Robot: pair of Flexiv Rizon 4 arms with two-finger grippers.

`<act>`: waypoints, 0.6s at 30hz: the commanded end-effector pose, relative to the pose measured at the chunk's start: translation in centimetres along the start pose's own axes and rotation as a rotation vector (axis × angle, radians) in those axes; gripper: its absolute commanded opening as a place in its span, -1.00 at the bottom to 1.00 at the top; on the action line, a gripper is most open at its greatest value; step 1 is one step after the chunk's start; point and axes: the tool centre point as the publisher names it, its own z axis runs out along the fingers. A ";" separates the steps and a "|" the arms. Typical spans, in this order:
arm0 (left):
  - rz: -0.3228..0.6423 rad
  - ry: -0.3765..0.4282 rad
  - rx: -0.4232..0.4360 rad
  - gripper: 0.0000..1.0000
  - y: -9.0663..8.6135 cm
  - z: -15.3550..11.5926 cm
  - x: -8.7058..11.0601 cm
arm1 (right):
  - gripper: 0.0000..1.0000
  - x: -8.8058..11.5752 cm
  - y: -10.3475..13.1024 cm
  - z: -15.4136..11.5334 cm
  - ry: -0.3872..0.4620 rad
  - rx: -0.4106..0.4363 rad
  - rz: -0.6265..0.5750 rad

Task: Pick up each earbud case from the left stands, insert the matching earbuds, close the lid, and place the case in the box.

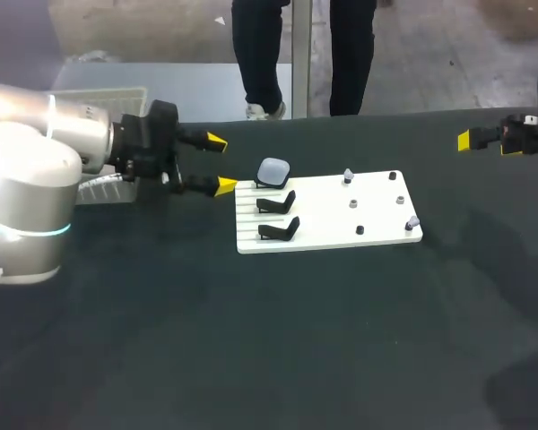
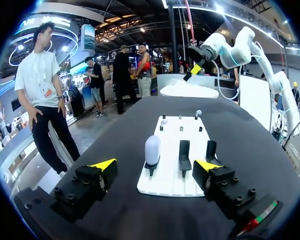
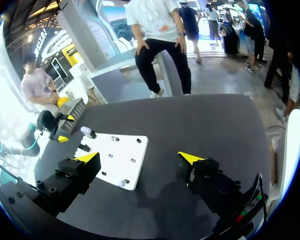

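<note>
Toward the desk's (image 1: pixel 251 358) far left edge, left jaws hang open, empty, just beside the white board (image 1: pixel 341 237); earbud case (image 1: pixel 273 170) on its farthest stand, two black stands (image 1: pixel 276 202) nearer. Right jaws open, far right corner

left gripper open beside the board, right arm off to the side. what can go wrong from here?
1. The left gripper has one fingertip close to the edge of the white board; it may catch and shove it.
2. The earbud case stands right beside an empty stand; a finger could strike that stand while closing in.
3. If the board shifts, the small earbuds on it could topple.
</note>
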 end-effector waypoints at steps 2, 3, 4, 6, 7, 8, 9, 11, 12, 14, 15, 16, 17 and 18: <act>0.000 0.010 0.037 1.00 1.9 2.5 0.4 | 1.00 0.0 -0.1 0.1 0.000 -0.004 -0.001; -0.005 0.008 0.042 1.00 2.1 2.8 0.5 | 1.00 0.0 -0.1 0.1 0.000 -0.004 -0.001; -0.004 0.010 0.057 1.00 2.1 3.1 0.5 | 1.00 0.0 -0.1 0.1 0.000 -0.004 -0.001; -0.010 0.010 0.074 1.00 2.2 3.4 0.5 | 1.00 0.0 -0.1 0.1 0.000 -0.004 -0.001; -0.010 0.007 0.076 1.00 2.1 3.6 0.4 | 1.00 0.0 -0.1 0.1 0.000 -0.004 -0.001; -0.014 0.006 0.084 1.00 2.1 3.7 0.4 | 1.00 0.0 -0.1 0.1 0.000 -0.004 -0.001; -0.012 0.007 0.085 1.00 2.1 3.8 0.4 | 1.00 0.0 -0.1 0.1 0.000 -0.004 -0.001; -0.014 0.009 0.092 1.00 2.0 4.1 0.3 | 1.00 0.0 -0.1 0.1 0.000 -0.004 -0.001; -0.013 0.011 0.094 1.00 1.8 4.3 0.2 | 1.00 0.0 -0.1 0.1 0.000 -0.004 -0.001; -0.015 0.014 0.090 1.00 1.6 4.5 0.1 | 1.00 0.0 -0.1 0.1 0.000 -0.004 -0.001; -0.017 0.012 0.086 1.00 1.5 4.5 0.1 | 1.00 0.0 -0.1 0.1 0.000 -0.004 -0.001; -0.018 0.014 0.083 1.00 1.4 4.7 0.1 | 1.00 0.0 -0.1 0.1 0.000 -0.004 -0.001; -0.017 0.016 0.082 1.00 1.3 4.8 0.2 | 1.00 0.0 -0.1 0.1 0.000 -0.004 -0.001; -0.023 0.012 0.072 1.00 1.2 4.8 0.2 | 1.00 0.0 -0.1 0.1 0.000 -0.004 -0.001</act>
